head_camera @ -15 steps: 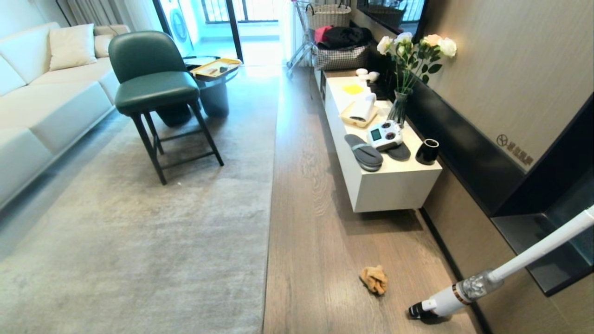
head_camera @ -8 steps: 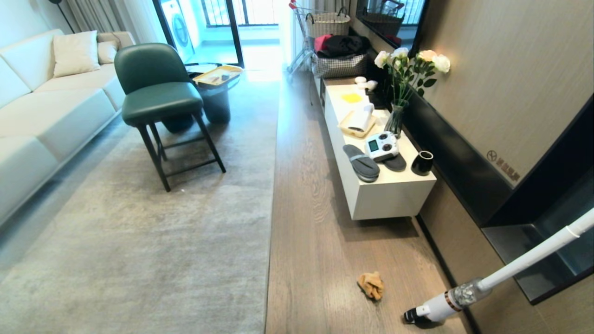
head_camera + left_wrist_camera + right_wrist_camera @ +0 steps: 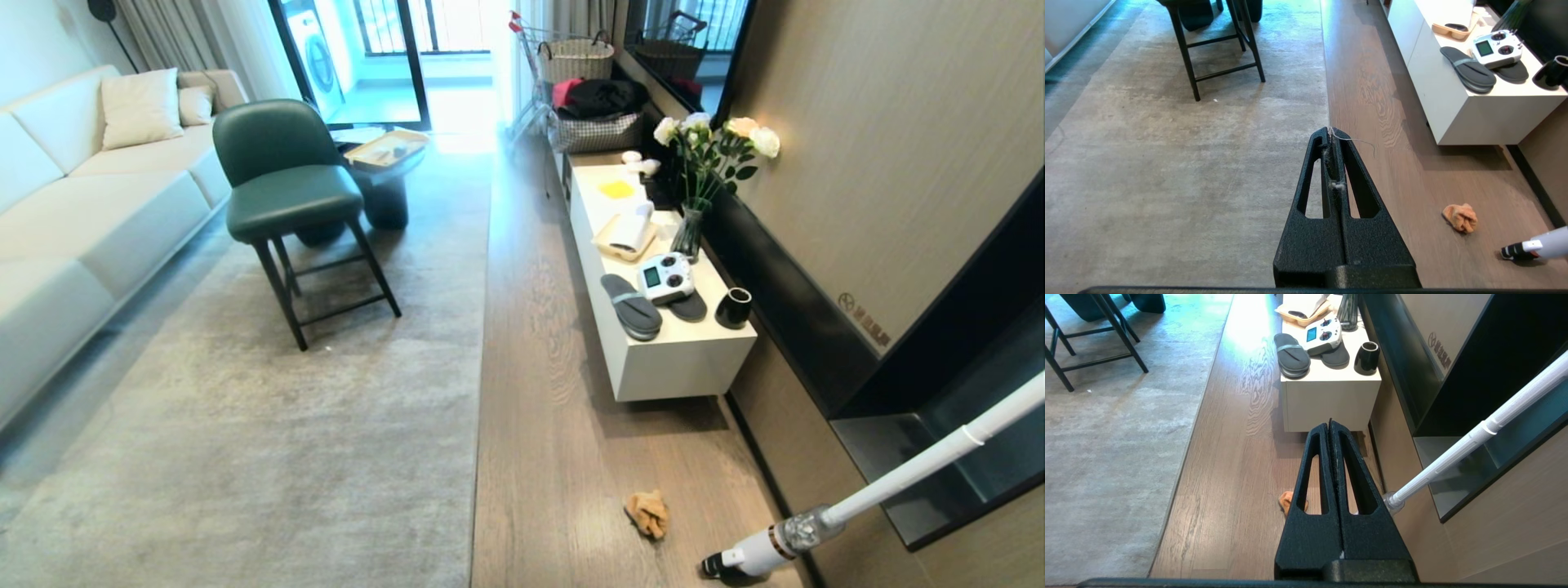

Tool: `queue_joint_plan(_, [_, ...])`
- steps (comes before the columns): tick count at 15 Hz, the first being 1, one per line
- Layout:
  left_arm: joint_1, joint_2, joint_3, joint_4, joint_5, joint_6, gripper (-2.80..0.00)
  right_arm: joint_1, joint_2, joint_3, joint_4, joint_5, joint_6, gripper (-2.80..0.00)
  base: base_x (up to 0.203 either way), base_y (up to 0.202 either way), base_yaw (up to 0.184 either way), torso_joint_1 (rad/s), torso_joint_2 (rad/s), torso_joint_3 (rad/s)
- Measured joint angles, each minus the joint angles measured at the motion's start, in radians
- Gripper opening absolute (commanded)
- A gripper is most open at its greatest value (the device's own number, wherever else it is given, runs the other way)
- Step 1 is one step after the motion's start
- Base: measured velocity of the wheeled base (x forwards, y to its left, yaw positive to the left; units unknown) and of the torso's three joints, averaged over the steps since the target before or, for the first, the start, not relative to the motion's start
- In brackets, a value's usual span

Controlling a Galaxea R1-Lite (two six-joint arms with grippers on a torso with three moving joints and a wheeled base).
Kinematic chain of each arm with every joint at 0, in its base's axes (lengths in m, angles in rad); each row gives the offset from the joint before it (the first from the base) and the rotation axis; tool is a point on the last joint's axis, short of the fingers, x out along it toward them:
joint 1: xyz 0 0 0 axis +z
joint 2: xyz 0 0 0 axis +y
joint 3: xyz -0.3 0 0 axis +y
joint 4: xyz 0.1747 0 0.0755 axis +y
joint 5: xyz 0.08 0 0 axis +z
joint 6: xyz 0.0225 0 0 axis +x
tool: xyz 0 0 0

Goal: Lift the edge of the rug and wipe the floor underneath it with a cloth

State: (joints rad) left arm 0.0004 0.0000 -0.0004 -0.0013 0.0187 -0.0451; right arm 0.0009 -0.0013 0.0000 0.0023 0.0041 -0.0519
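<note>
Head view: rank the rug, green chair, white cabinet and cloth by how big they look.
1. Rug
2. Green chair and white cabinet: look alike, unranked.
3. Cloth: smallest, though it lies nearest the camera.

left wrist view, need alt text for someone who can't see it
The shut left gripper hangs over the rug edge, where pale grey rug meets the wood floor. A crumpled orange cloth lies on the floor near a white vacuum. Grey slippers and a remote sit on a white cabinet.
</note>
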Motion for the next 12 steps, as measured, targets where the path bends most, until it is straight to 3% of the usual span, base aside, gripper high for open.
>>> queue_joint_plan(12, [0.0,0.0,0.0,0.0,0.0,0.0,-2.8,0.0,0.0,0.0,0.001,-0.002,0.0,-2.8,0.0,0.0,0.0,0.151,-0.35,-0.2])
